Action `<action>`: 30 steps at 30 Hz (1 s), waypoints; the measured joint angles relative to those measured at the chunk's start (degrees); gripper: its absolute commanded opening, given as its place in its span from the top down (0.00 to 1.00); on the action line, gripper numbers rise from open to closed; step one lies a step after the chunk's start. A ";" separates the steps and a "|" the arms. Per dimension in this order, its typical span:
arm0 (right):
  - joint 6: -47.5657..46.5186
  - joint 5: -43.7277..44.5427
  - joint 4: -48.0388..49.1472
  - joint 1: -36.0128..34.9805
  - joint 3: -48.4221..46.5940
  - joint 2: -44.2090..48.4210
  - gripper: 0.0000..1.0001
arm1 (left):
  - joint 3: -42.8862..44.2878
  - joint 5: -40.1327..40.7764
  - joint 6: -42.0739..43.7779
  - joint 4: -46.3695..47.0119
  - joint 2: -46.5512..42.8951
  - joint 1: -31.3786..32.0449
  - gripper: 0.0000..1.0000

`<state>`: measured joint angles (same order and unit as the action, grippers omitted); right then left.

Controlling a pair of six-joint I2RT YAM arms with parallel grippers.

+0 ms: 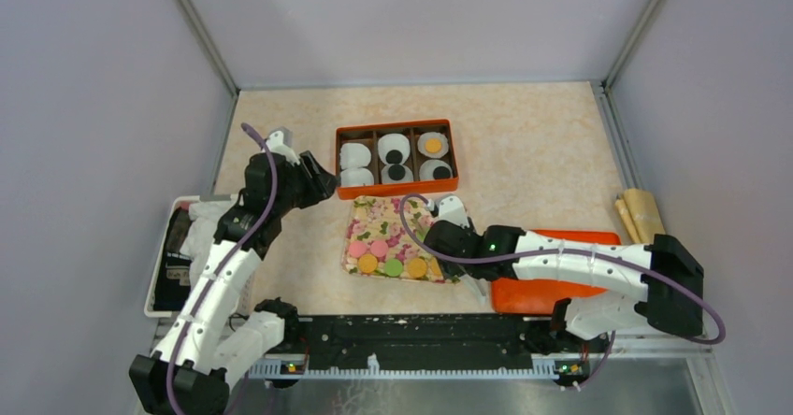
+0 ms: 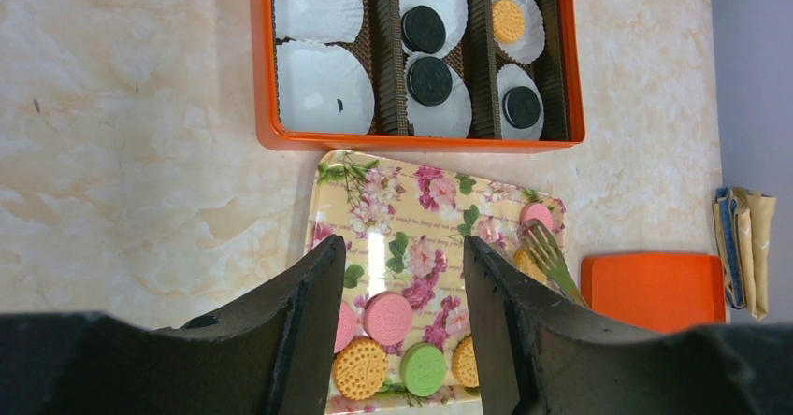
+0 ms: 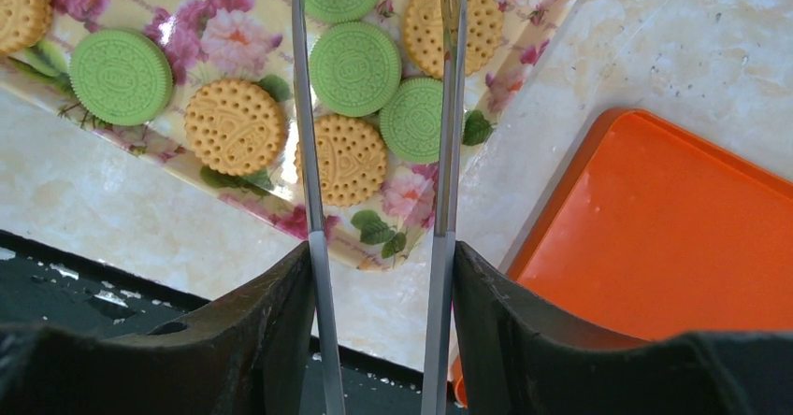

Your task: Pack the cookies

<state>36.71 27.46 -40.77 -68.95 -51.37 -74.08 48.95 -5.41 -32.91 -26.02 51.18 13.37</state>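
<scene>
Several pink, orange and green cookies (image 1: 383,256) lie on the floral tray (image 1: 374,211). The orange box (image 1: 397,190) behind it holds white paper cups; three hold black cookies (image 2: 430,80) and one an orange cookie (image 2: 508,21). My left gripper (image 1: 318,177) is open and empty, left of the box and near the tray's far-left corner. My right gripper (image 1: 447,237) holds metal tongs (image 3: 313,153), whose open arms straddle a green cookie (image 3: 354,55) and an orange cookie (image 3: 351,158). The tongs' tip (image 2: 547,251) hovers over the tray's right side.
The orange lid (image 1: 542,293) lies flat right of the tray, under my right arm. A white basket (image 1: 168,256) with dark items stands at the left table edge. Rolled tan cloths (image 1: 641,211) lie at the right edge. Grey walls enclose the table.
</scene>
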 measured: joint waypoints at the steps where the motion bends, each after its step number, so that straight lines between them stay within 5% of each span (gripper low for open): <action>1: 0.04 -0.35 -0.07 -0.02 0.00 0.00 0.49 | 0.00 0.00 0.02 -0.11 -0.24 0.00 0.44; 15: 1.07 -4.50 1.03 -0.85 0.37 -0.55 0.51 | -0.83 0.04 0.00 -0.96 -1.20 0.00 0.44; 22: 2.38 -4.52 0.33 -1.97 0.37 -1.73 0.76 | -1.70 0.04 -0.07 -1.07 -1.75 0.00 0.44; 28: 3.15 -3.19 -2.82 -2.93 -0.50 -1.79 0.74 | -1.99 -0.11 -0.20 -1.03 -1.86 0.00 0.44; 30: 3.19 -2.91 -3.65 -3.21 -1.31 -1.79 0.65 | -2.12 -0.17 -0.20 -1.03 -1.92 0.00 0.44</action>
<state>39.90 24.56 -44.42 -72.16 -52.69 -75.88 46.83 -5.58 -33.10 -27.05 49.25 13.37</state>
